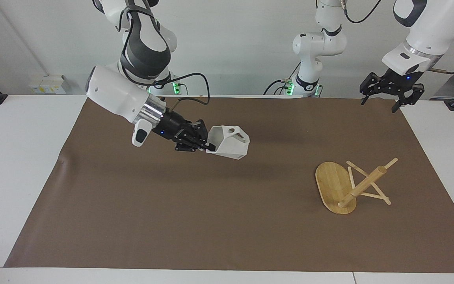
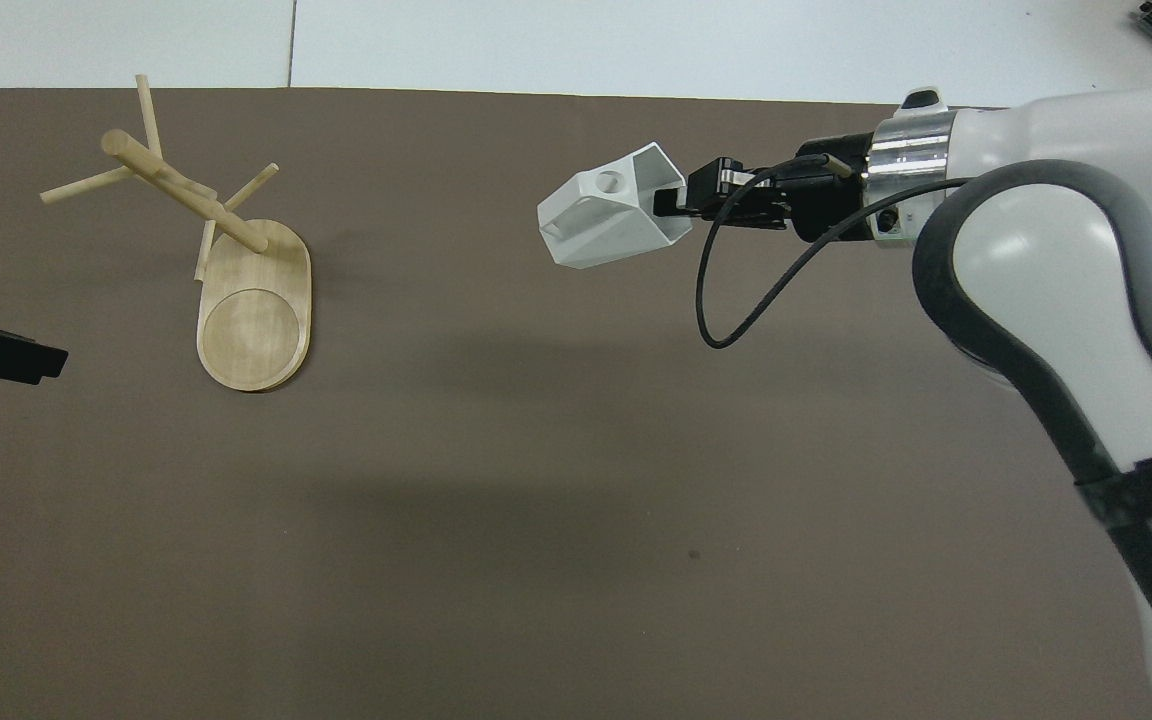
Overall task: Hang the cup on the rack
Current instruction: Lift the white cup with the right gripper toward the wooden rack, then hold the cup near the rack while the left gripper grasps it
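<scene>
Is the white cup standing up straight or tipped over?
Tipped. The right gripper holds the cup in the air on its side, mouth facing the gripper.

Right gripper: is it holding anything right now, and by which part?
Yes. The right gripper holds the cup by the rim wall at its open mouth, up over the mat. The left gripper holds nothing and is turning.

Bare mat [image 1: 282, 189] separates held cup [image 1: 229, 142] from rack [image 1: 349, 185].

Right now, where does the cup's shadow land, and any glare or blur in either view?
Facing view: the cup, clamped in the right hand, throws a soft shadow on the brown mat beneath it; no glare. Overhead view: a diffuse shadow sits nearer the robots than the cup; edges crisp.
</scene>
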